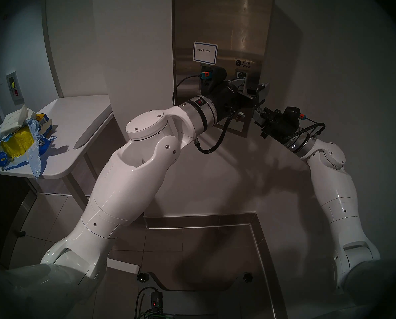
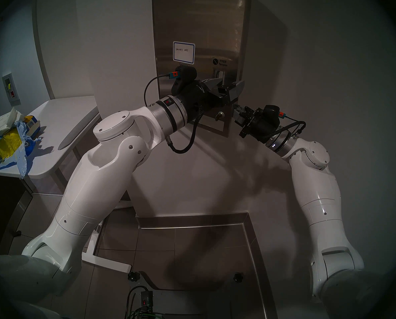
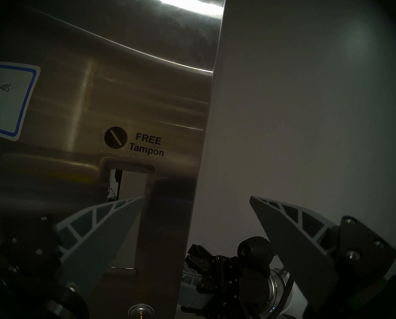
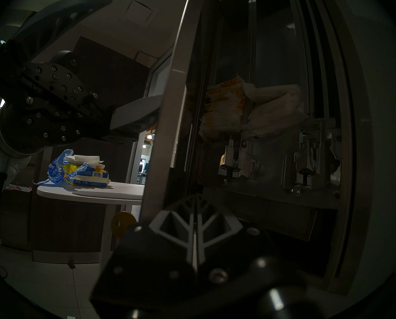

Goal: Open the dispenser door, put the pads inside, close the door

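Head stereo left view, table (image 1: 77, 118): a white table is seen at the far left, with a torn blue plastic pack (image 1: 15, 146) of yellow bundles lying on it and a few white packets (image 1: 15, 120) stacked on top of the pack.
Left arm: it is stretched from the lower left up toward the steel panel on the wall.
Dispenser door (image 1: 217, 35): a tall brushed-steel panel is seen at the top centre, marked by a blue-bordered white label (image 1: 205, 53) with handwriting and by the print "FREE Tampon" (image 1: 245, 64).
Door position: in the right wrist view the door (image 4: 169, 104) is seen edge-on and swung clear of the cabinet, so the interior lies exposed; it is ajar.
Left gripper (image 1: 254, 90): the jaws are spread wide and nothing is held between them. In the left wrist view one finger (image 3: 104, 231) is laid in front of the chrome slot (image 3: 127, 180) under the print, and the other finger (image 3: 291, 233) is seen beyond the door's right edge, against the wall.
Lock (image 1: 240, 115): a small round lock is seen low on the door, just under the left wrist.
Right gripper (image 1: 258, 116): the fingers are pressed together with nothing between them, just beside the door's lower right edge.
Pads (image 4: 273, 111): plain white packets are seen stacked inside the cabinet, beside a stack with orange-printed wrappers (image 4: 224, 106) on their left, above two chrome mechanisms (image 4: 307, 159).
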